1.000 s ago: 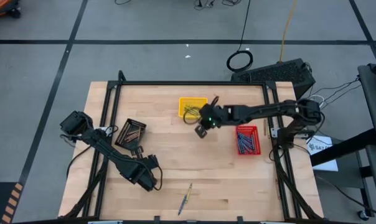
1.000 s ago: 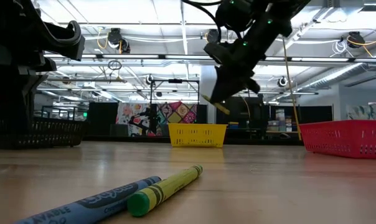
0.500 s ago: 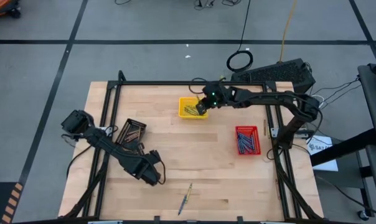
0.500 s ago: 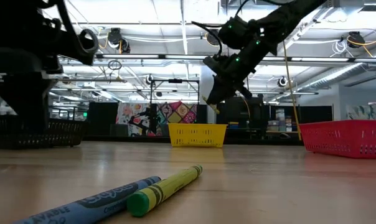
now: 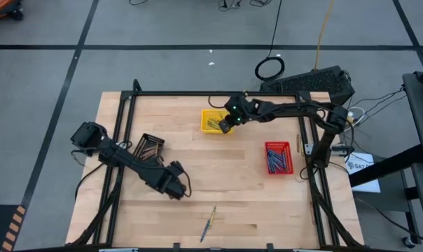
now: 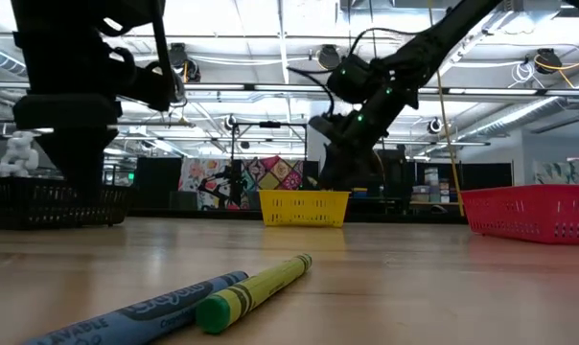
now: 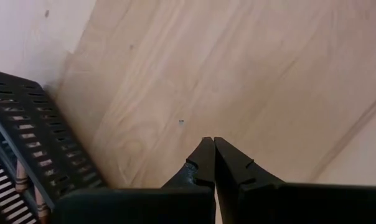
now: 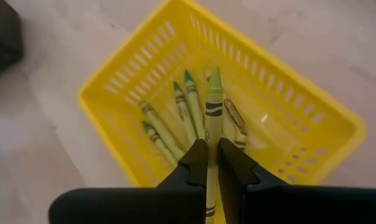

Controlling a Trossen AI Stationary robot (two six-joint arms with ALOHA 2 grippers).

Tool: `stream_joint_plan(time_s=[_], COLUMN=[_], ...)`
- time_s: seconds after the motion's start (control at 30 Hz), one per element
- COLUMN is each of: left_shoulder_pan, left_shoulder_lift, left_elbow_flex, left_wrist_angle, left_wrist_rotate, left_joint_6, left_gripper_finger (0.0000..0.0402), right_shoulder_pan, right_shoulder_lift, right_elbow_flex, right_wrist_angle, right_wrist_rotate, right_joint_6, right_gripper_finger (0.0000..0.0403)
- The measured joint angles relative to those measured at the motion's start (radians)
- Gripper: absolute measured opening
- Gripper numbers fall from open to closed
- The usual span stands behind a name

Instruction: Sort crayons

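My right gripper (image 8: 211,149) is shut on a yellow-green crayon (image 8: 213,102) above the yellow tray (image 5: 209,114) at the table's far middle. Several yellow-green crayons (image 8: 175,121) lie in that tray. A blue crayon (image 6: 146,311) and a yellow-green one (image 6: 256,287) lie side by side on the table near its front edge. My left gripper (image 5: 176,185) is shut and has nothing in it. It hangs over bare wood just right of the black tray (image 5: 147,148). My right gripper pinches the yellow-green crayon's shaft (image 8: 211,127) between its two fingers. The crayon lies across the fingers, which slant down from the table's right. Its pointed tip (image 8: 214,73) sticks out on one side of them over the tray's inside; its back end sticks out on the other.
A red tray (image 5: 278,157) with blue crayons stands at the right. The black tray (image 7: 26,155) holds brown crayons. A black frame (image 5: 218,93) runs round the table's edges. Bare wood lies between the trays and the front edge.
My right gripper has carried the crayon from the table's middle toward the far edge and come down over the yellow tray, staying shut on it. My left gripper has swung toward the table's right, staying shut and low over the wood.
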Motion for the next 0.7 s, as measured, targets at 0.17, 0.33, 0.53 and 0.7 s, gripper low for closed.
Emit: stream_joint_plan(time_s=[0.17, 0.33, 0.53, 0.7], left_shoulder_pan=[0.016, 0.023, 0.034, 0.034], left_shoulder_lift=[0.0, 0.0, 0.0, 0.0], left_elbow_flex=[0.0, 0.0, 0.0, 0.0], left_wrist_angle=[0.0, -0.001, -0.001, 0.0], left_wrist_rotate=[0.0, -0.001, -0.002, -0.002], left_joint_6=[0.0, 0.006, 0.006, 0.006], left_gripper_finger=[0.0, 0.0, 0.0, 0.0], right_shoulder_pan=[0.001, 0.0, 0.001, 0.002], right_shoulder_lift=[0.026, 0.032, 0.032, 0.032], right_elbow_flex=[0.0, 0.0, 0.0, 0.0], right_wrist_angle=[0.012, 0.009, 0.009, 0.033], right_wrist_rotate=[0.032, 0.033, 0.033, 0.033], right_joint_6=[-0.003, -0.013, -0.023, -0.024], right_gripper_finger=[0.0, 0.0013, 0.004, 0.0061])
